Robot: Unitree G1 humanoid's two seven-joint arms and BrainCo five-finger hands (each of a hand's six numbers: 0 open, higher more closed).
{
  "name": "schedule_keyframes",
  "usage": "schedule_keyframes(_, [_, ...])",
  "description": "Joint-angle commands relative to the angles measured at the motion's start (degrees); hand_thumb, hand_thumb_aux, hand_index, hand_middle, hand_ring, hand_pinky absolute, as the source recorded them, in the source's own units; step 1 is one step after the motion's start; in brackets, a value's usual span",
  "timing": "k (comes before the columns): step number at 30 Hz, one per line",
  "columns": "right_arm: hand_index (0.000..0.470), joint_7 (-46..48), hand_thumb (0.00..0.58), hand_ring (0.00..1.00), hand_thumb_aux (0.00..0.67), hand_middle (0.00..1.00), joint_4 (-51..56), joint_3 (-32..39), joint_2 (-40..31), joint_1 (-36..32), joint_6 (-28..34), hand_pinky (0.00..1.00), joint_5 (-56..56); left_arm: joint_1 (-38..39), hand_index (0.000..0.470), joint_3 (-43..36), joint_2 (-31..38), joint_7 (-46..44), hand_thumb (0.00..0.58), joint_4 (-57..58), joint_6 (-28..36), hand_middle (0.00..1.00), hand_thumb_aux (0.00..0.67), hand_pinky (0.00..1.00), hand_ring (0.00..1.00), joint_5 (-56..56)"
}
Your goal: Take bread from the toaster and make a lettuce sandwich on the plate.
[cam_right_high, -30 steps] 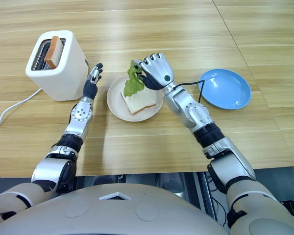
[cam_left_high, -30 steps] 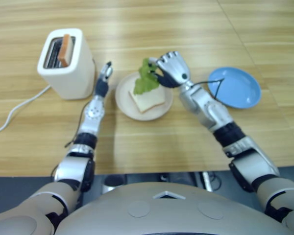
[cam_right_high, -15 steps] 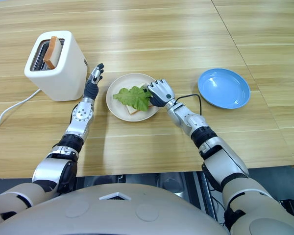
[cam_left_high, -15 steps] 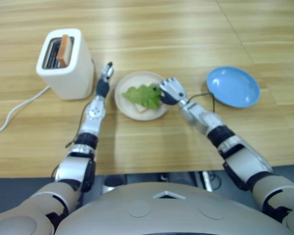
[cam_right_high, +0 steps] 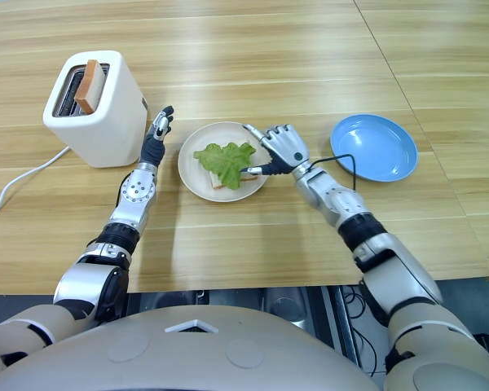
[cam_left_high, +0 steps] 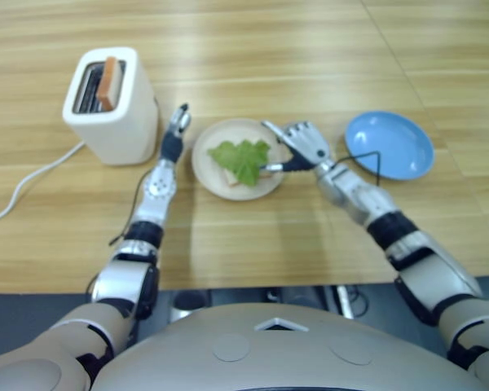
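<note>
The lettuce (cam_right_high: pixel 224 160) lies on 1 bread slice (cam_right_high: pixel 215 181) on the plate (cam_right_high: pixel 187 175). The right hand (cam_right_high: pixel 285 147), fingers spread and empty, is at the plate's edge. The left hand (cam_right_high: pixel 156 134), empty and uncurled, is beside the toaster (cam_right_high: pixel 98 122). Judged left to do: the toaster's second slice (cam_right_high: pixel 87 85) on top.

The bench (cam_right_high: pixel 253 49) is pale planked wood with fine grain and a soft satin sheen. At upper left the toaster (cam_right_high: pixel 106 122) has a smooth, matt cream casing, plastic by the look of it. The plate (cam_right_high: pixel 182 164) is cream and matt; the blue plate (cam_right_high: pixel 373 147) at right looks glossier. The lettuce (cam_right_high: pixel 226 159) is crinkled. The left hand (cam_right_high: pixel 156 130) and right hand (cam_right_high: pixel 285 147) show shiny silver shells over matt black parts.
</note>
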Motion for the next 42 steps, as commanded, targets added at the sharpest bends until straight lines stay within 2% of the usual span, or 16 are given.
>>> schedule_keyframes(1, [0.0,3.1,0.0,0.0,0.0,0.0,-8.9,-5.0,-5.2,4.7,2.4,0.0,0.5,0.7,0.0,-0.6,0.3,0.6,0.0,-0.8,0.4,0.0,0.0,0.0,0.0,1.1])
schedule_keyframes(5, [0.0,6.2,0.0,0.0,0.0,0.0,-20.0,-14.1,-12.9,12.3,5.6,0.0,1.7,2.8,0.0,-1.6,1.2,2.7,0.0,-7.2,0.9,0.0,0.0,0.0,0.0,3.9])
schedule_keyframes(10, [0.0,8.5,0.0,0.0,0.0,0.0,-28.1,-24.0,-16.0,18.4,7.3,0.0,5.2,8.9,0.0,-2.4,4.4,9.8,0.0,-31.2,5.3,0.0,0.0,0.0,0.0,17.5])
schedule_keyframes(14, [0.0,9.4,0.0,0.0,0.0,0.0,-30.6,-27.0,-13.4,20.3,6.5,0.0,8.9,12.9,0.0,1.7,7.6,16.8,0.0,-54.3,14.5,0.0,0.0,0.0,0.0,35.7])
schedule_keyframes(17, [0.0,9.8,0.0,0.0,0.0,0.0,-29.2,-26.2,-10.7,19.9,5.5,0.0,9.6,13.4,0.0,5.8,10.0,18.2,0.0,-61.2,22.4,0.0,0.0,0.0,0.0,43.8])
schedule_keyframes(21, [0.0,9.7,0.0,0.0,0.0,0.0,-26.8,-26.3,-9.1,19.7,5.7,0.0,8.1,10.8,0.0,8.4,13.0,17.3,0.0,-53.0,31.2,0.0,0.0,0.0,0.0,45.5])
schedule_keyframes(27, [0.0,9.8,0.0,0.0,0.0,0.0,-27.0,-27.7,-8.6,19.5,5.1,0.0,9.0,9.1,0.0,7.3,16.2,15.1,0.0,-42.9,38.0,0.0,0.0,0.0,0.0,44.9])
schedule_keyframes(34, [0.0,10.4,0.0,0.0,0.0,0.0,-25.5,-26.7,-7.9,19.8,4.6,0.0,8.8,4.9,0.0,4.3,16.2,15.6,0.0,-28.1,37.2,0.0,0.0,0.0,0.0,38.9])
schedule_keyframes(42, [0.0,11.2,0.0,0.0,0.0,0.0,-26.1,-27.6,-7.5,20.5,3.7,0.0,9.6,2.5,0.0,2.4,18.5,18.4,0.0,-18.4,37.6,0.0,0.0,0.0,0.0,35.7])
